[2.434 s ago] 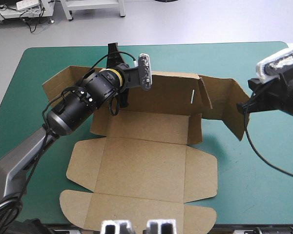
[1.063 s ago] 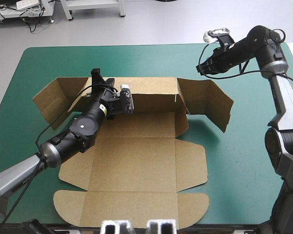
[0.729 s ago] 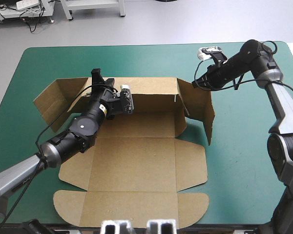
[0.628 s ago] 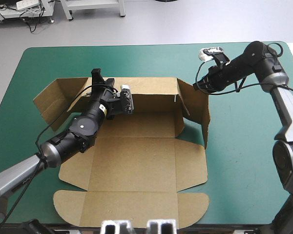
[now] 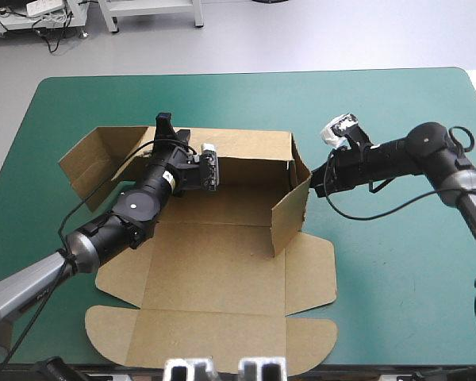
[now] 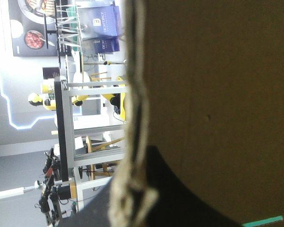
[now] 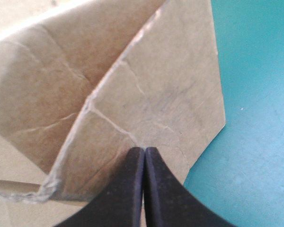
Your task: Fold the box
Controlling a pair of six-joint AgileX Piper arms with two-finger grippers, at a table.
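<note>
The brown box (image 5: 222,262) lies open in the middle of the table, its back wall (image 5: 246,147) raised. My left gripper (image 5: 171,131) straddles that wall's top edge near its left end and is shut on it. In the left wrist view the board (image 6: 217,94) fills the space beside my left gripper (image 6: 137,156). The right side flap (image 5: 289,214) stands upright, swung inward. My right gripper (image 5: 313,184) is shut and its tip presses on the flap's outer face. In the right wrist view the shut right gripper (image 7: 144,150) touches the creased flap (image 7: 170,94).
The left side flap (image 5: 95,155) splays outward over the teal-green cover (image 5: 397,302). The lid flap (image 5: 214,345) lies flat near the table's front edge. Bare cover shows to the right of the box and behind it.
My right gripper came down from the far right and pushed the right flap from splayed outward to standing inward. The left gripper kept its hold on the back wall.
</note>
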